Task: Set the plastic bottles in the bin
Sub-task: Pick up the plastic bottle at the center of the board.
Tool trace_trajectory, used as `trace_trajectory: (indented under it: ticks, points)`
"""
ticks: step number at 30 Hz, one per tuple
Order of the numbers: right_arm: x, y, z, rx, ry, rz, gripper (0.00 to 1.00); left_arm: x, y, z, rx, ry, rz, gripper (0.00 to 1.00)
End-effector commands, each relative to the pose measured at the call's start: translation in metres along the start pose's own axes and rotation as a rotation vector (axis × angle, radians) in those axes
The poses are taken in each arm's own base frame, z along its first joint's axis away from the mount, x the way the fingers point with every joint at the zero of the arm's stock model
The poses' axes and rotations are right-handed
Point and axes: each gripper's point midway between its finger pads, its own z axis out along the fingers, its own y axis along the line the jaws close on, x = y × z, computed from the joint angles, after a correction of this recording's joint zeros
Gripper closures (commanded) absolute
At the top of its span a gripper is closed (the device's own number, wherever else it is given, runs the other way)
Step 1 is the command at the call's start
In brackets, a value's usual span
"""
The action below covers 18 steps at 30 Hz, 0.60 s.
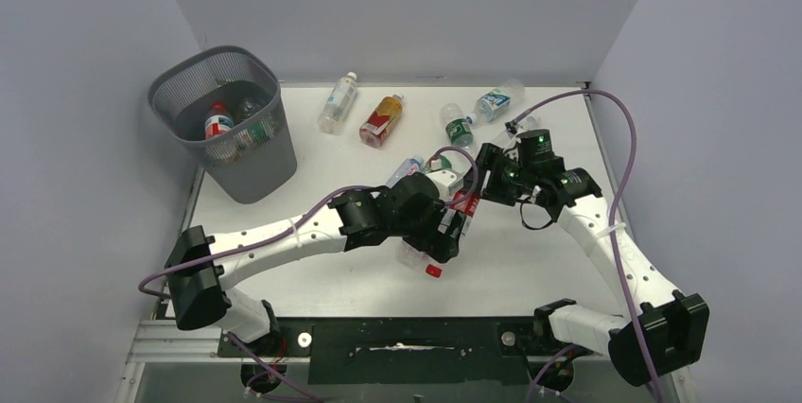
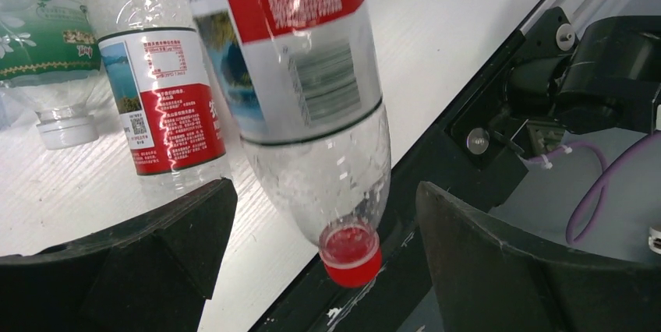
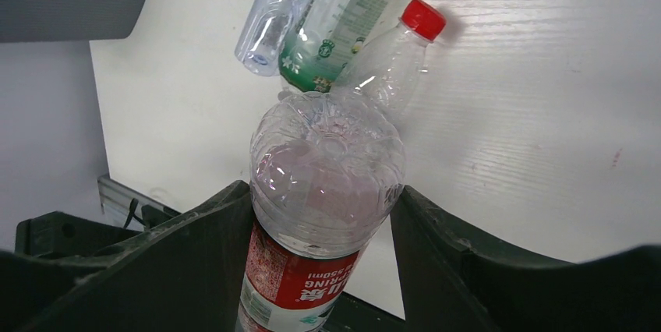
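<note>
My right gripper [image 1: 476, 197] [image 3: 319, 207] is shut on a clear plastic bottle [image 3: 327, 168] with a red label, one finger against each side of its body. This bottle [image 2: 304, 75] reaches down to my left gripper [image 1: 443, 240] [image 2: 323, 215]. Its red cap [image 2: 351, 256] [image 1: 433, 271] hangs between the left fingers, which stand wide open and do not touch it. The dark grey mesh bin [image 1: 248, 168] stands at the table's far left corner with bottles [image 1: 219, 122] inside. More bottles lie on the table: a clear one [image 1: 338, 102], an amber one [image 1: 382, 120] and a green-labelled one [image 1: 458, 126].
Beside the left gripper lie a red-labelled bottle [image 2: 164, 106] and a green-labelled one [image 2: 39, 36]. Ahead of the right gripper lie a purple-labelled bottle [image 3: 273, 12] and a red-capped one [image 3: 397, 47]. A blue-labelled bottle [image 1: 498, 100] lies at the back right. The black front rail [image 2: 436, 168] runs just below the cap.
</note>
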Motion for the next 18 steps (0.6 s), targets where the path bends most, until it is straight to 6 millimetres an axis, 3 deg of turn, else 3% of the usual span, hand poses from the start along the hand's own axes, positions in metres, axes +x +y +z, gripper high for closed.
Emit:
trace_trajectory:
  ticks: [1, 9, 18]
  points:
    - [-0.013, 0.038, -0.018, -0.127, -0.052, -0.041, 0.54, -0.042, -0.026, -0.006, 0.083, -0.131, -0.003, 0.13]
    - [-0.009, 0.052, -0.027, -0.196, -0.052, -0.031, 0.53, -0.045, -0.027, 0.0, 0.07, -0.15, -0.016, 0.14]
    - [-0.006, 0.056, -0.027, -0.226, -0.043, -0.021, 0.52, -0.044, -0.028, 0.005, 0.068, -0.142, -0.023, 0.44]
